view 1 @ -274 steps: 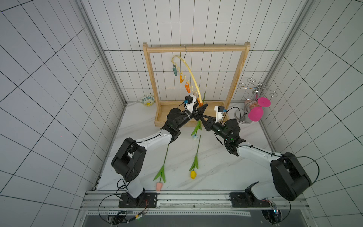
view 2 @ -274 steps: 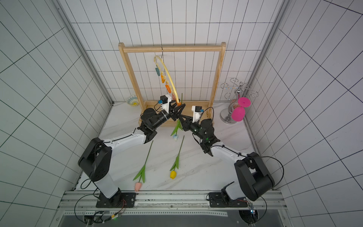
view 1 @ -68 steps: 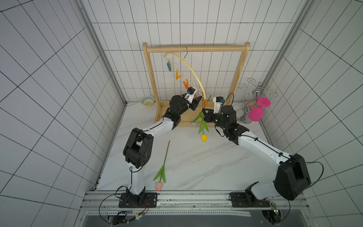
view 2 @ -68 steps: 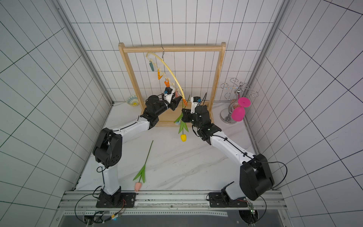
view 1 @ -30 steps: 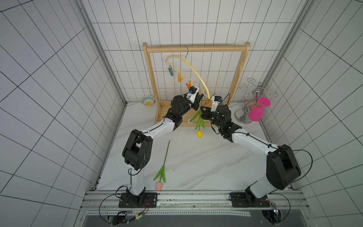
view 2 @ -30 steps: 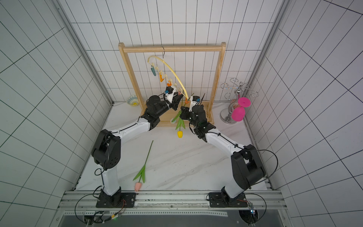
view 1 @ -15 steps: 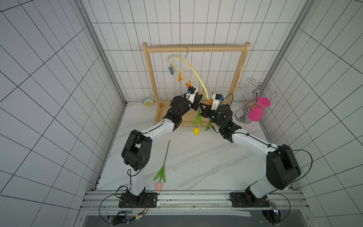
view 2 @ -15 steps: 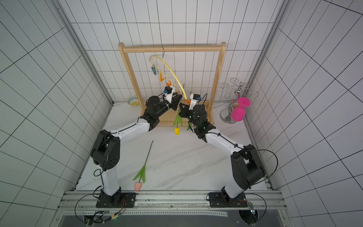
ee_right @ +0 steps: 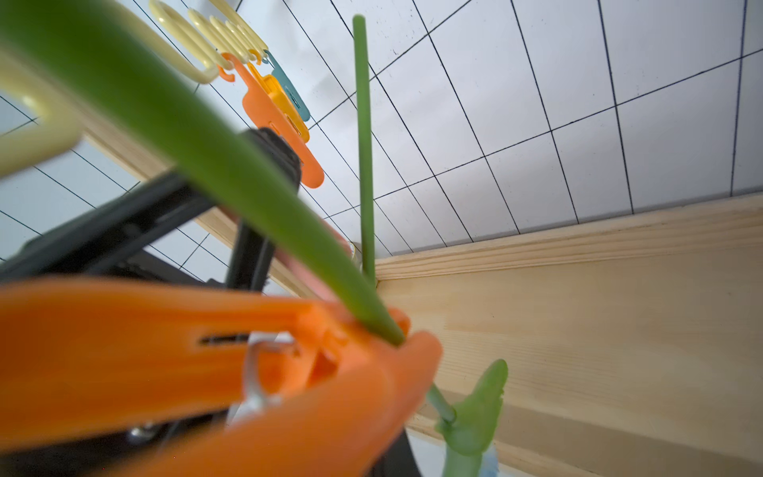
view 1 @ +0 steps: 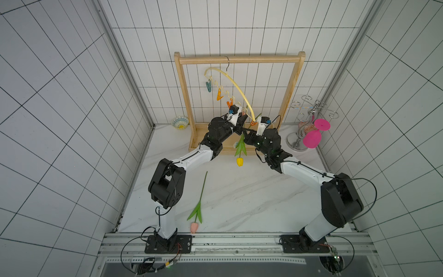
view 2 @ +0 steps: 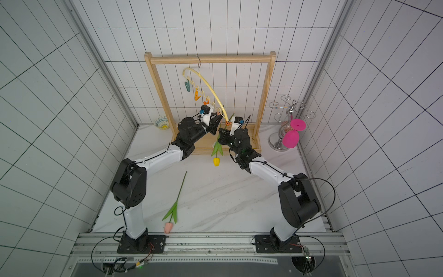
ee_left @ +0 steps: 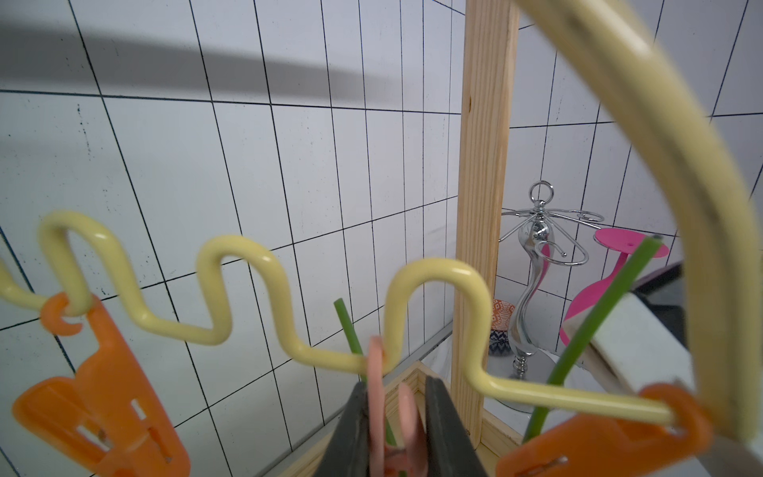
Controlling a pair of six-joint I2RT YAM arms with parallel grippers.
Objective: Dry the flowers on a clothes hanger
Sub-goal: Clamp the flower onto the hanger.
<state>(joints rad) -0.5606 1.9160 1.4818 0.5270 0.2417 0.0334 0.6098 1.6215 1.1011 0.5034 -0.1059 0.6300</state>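
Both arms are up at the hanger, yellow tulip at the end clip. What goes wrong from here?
1. The left gripper pinches the pink clip, which has a green stem at it; that tulip may drop.
2. The clothes hanger hangs steeply tilted; more pull might unhook it.
3. The yellow tulip falls if the right gripper lets go before the end orange clip bites.

Place: robot lab cell
Enclosure: tiled walls (view 1: 60, 108) on three sides
Mounting: arms (view 1: 191, 156) bolted to rail (view 1: 239, 239); bases side by side

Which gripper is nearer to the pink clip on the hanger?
Left. The left gripper is closed on the pink clip; the right gripper is beside it, at the orange end clip.
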